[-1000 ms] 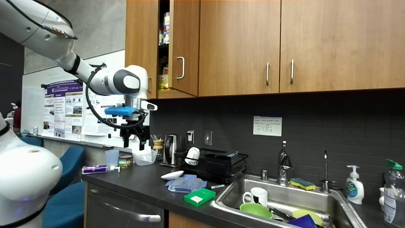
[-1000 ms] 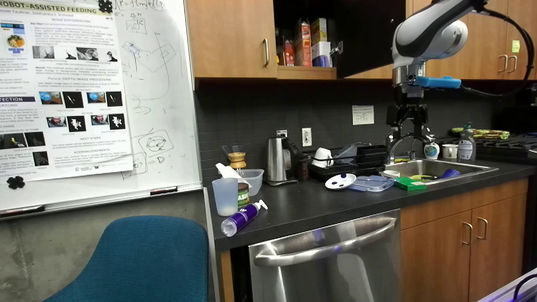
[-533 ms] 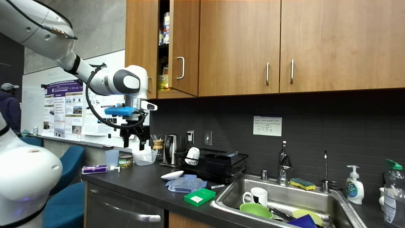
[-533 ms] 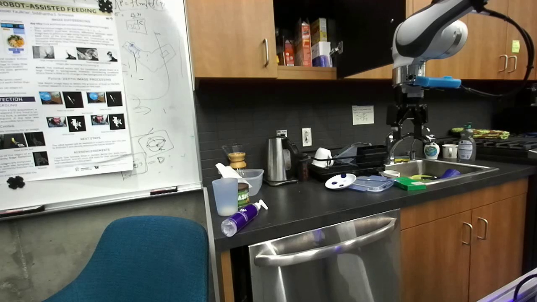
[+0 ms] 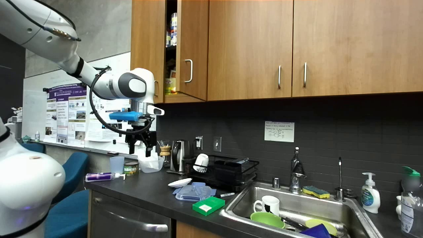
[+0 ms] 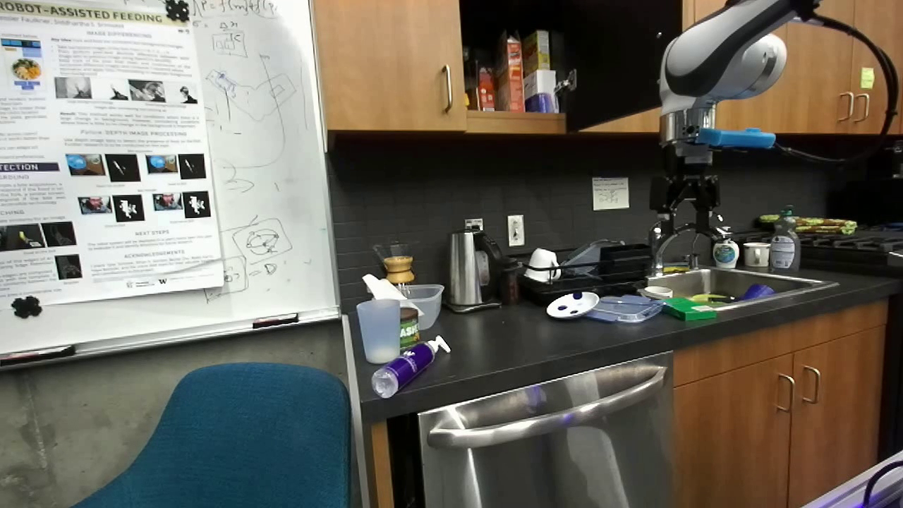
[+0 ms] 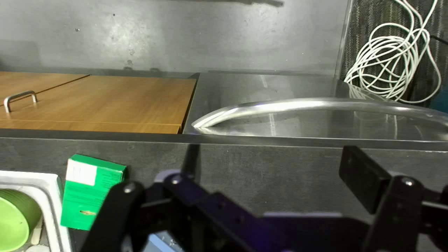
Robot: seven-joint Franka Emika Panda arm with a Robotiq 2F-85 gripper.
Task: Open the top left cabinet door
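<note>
Tool [image 5: 140,150] spread wide, hanging in mid-air above dark countertop [image 7: 266,175].

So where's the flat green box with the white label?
In an exterior view, the flat green box lies on the dark countertop, just left of the silver metal sink and beside the clear plastic container.

Top left cabinet door [image 6: 391,63] above counter [image 6: 487,353]; dish rack [image 5: 248,178] left of sink [image 5: 310,206]; mug [image 5: 271,202] in sink.
</note>
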